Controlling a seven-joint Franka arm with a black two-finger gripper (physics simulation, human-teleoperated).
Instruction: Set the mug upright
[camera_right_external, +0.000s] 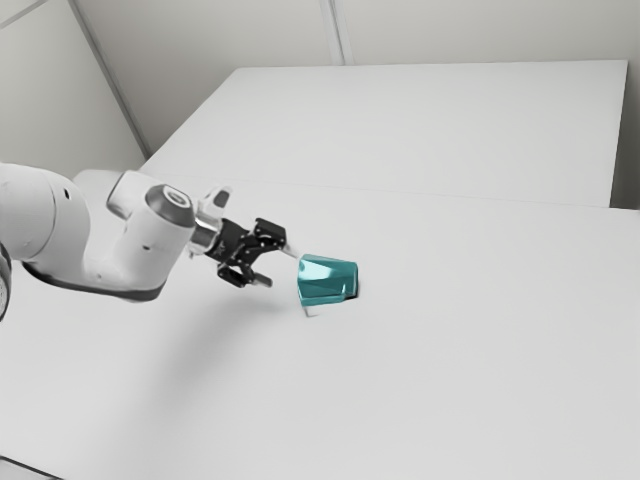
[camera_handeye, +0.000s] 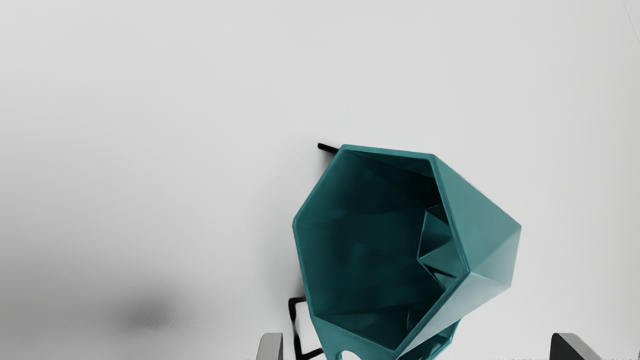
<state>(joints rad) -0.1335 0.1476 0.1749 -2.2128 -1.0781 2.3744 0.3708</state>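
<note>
Exterior view: teal faceted mug (camera_right_external: 328, 280) on its side on white table (camera_right_external: 450, 360), mouth twd gripper (camera_right_external: 279, 266), narrower base twd ext view's right. Claw is spread wide, tips near mug's mouth end; wrist view looks into the mouth, w/ handle (camera_handeye: 330, 340) on the side nearest the fingertips. White arm (camera_right_external: 140, 250) comes in from ext view's left, soft shadow (camera_right_external: 190, 340) on table below, pale wall (camera_right_external: 460, 30) behind.

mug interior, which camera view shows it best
The wrist view, because it looks into the mug through its open mouth, onto dark inner walls. The exterior view shows the mug's teal outer side as it lies tipped over.
</note>
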